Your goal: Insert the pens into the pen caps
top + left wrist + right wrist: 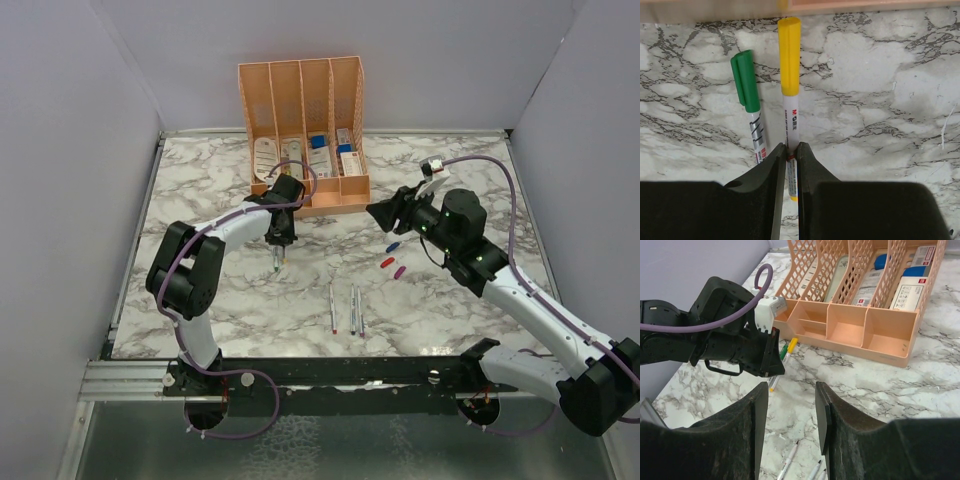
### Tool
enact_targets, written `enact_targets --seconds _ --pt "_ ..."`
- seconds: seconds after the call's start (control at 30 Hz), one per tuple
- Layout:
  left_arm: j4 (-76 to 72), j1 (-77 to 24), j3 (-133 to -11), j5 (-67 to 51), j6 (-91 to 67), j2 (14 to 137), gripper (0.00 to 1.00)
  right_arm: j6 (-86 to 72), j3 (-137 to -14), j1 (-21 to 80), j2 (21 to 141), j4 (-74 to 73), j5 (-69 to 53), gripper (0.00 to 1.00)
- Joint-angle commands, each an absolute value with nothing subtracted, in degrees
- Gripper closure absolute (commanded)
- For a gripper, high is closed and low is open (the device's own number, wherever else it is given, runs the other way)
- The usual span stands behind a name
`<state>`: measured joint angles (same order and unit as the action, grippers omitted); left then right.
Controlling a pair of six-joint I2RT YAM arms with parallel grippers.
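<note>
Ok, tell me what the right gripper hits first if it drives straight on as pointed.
Likely the left gripper, shut on the yellow-capped pen, just left of its line; depth is unclear, so the marble table could come first.

Top camera looks down; both wrist cameras share the yellow-capped pen (790, 95).

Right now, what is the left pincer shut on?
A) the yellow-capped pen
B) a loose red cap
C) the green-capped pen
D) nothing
A: the left wrist view shows the left pincer shut on the barrel of the yellow-capped pen, the green-capped pen free beside it.
</note>
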<state>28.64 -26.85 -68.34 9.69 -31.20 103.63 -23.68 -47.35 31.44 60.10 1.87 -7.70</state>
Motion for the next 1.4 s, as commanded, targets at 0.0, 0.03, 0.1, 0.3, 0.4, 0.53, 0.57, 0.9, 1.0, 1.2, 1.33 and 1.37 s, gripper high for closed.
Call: enact_targets --seconds 0.0,0.03,0.1,0.3,0.4,0.53,0.57,0.9,1.0,1.2,1.33,1.37 --pt "30.1 -26.6 -69.2 11.5 -30.7 102.9 0.88 -23.4 -46.8 31.4 60.1 2.2 -6.9 0.59" --pt "30.1 -26.6 -69.0 11.5 -31.0 102.8 0.87 -23.4 -46.9 31.5 60.2 2.3 -6.9 0.59" --pt "30.1 -26.6 -68.4 11.4 -31.4 102.7 0.87 -23.5 -46.8 31.5 60.3 2.4 -6.9 0.59" --pt "30.1 -26.6 -67.2 10.2 -32.6 101.9 0.86 -23.5 -46.9 31.5 60.6 2.8 -6.9 0.59" --pt "30.1 -26.6 -66.8 9.9 -33.3 101.2 0.83 -23.5 -46.8 31.4 60.9 3.1 -7.0 0.59" --pt "30.0 -26.6 -66.5 9.9 -33.8 100.6 0.81 -23.7 -46.7 31.5 61.1 3.5 -7.3 0.59" --pt "30.0 -26.6 -66.6 9.7 -33.8 100.6 0.8 -23.6 -46.7 31.5 61.2 3.6 -7.4 0.59" --pt "29.8 -26.7 -67.7 9.3 -33.9 99.8 0.66 -23.9 -46.3 31.5 61.0 4.1 -7.9 0.59" --pt "29.8 -26.7 -67.9 9.0 -33.9 99.4 0.66 -23.9 -46.3 31.5 61.0 4.1 -8.0 0.59" --pt "29.8 -26.7 -68.5 8.0 -33.7 96.7 0.66 -24.0 -46.0 31.5 60.9 3.8 -7.2 0.59" --pt "29.7 -27.6 -67.9 5.0 -33.8 93.7 0.66 -24.4 -45.8 31.5 60.7 2.8 -4.3 0.59" --pt "29.8 -28.2 -67.4 4.0 -33.8 93.1 0.66 -24.4 -46.1 31.5 60.7 2.1 -3.1 0.59"
